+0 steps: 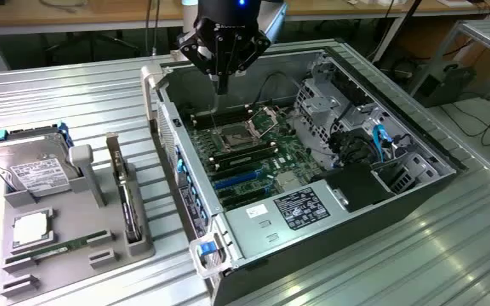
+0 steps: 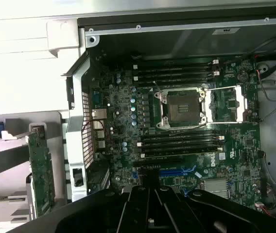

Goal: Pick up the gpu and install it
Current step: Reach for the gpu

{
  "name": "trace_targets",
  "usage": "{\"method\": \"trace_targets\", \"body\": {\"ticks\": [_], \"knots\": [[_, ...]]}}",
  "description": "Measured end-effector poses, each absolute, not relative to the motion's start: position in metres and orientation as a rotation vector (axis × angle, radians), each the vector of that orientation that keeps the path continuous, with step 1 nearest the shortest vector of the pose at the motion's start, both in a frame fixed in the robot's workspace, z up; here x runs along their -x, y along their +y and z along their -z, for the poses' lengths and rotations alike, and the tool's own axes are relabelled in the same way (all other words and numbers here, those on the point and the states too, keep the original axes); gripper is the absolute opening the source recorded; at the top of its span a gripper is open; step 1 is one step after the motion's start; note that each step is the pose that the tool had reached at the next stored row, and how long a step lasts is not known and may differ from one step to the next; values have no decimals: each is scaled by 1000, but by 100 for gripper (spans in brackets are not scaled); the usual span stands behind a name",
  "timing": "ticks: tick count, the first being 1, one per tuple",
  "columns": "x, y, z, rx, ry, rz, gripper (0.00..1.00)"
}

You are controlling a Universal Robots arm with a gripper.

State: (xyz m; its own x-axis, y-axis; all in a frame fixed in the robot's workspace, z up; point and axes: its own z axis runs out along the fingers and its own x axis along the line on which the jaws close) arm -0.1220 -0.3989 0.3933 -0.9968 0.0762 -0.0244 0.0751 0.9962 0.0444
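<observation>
My black hand (image 1: 219,88) over the open grey computer case (image 1: 402,105), fingertips pressed together on nothing, free air around it, one thin flat green-backed gpu card (image 1: 126,197) on edge in the grey holder tray (image 1: 92,220), just beside the case wall, lower edge hidden in its slot, one silver hard drive (image 1: 32,169) alongside.
</observation>
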Motion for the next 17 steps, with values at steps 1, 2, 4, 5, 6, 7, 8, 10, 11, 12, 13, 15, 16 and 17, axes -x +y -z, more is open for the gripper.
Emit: {"method": "trace_targets", "body": {"ticks": [1, 2, 4, 5, 6, 7, 8, 10, 11, 12, 13, 15, 16, 17], "knots": [[122, -399, -393, -118, 3112, -68, 11], [122, -399, -393, -118, 3112, -68, 11], [122, -399, -393, -118, 3112, -68, 11], [122, -399, -393, -118, 3113, -68, 11], [122, -399, -393, -118, 3112, -68, 11], [122, -399, -393, -118, 3113, -68, 11], [122, -399, -393, -118, 3112, -68, 11], [122, -399, -393, -118, 3113, -68, 11], [122, -399, -393, -118, 3113, -68, 11], [122, -399, -393, -118, 3113, -68, 11], [122, -399, -393, -118, 3112, -68, 11], [124, -400, -393, -118, 3113, -67, 11], [127, -401, -393, -118, 3113, -68, 11], [131, -402, -393, -118, 3113, -68, 11]]}}
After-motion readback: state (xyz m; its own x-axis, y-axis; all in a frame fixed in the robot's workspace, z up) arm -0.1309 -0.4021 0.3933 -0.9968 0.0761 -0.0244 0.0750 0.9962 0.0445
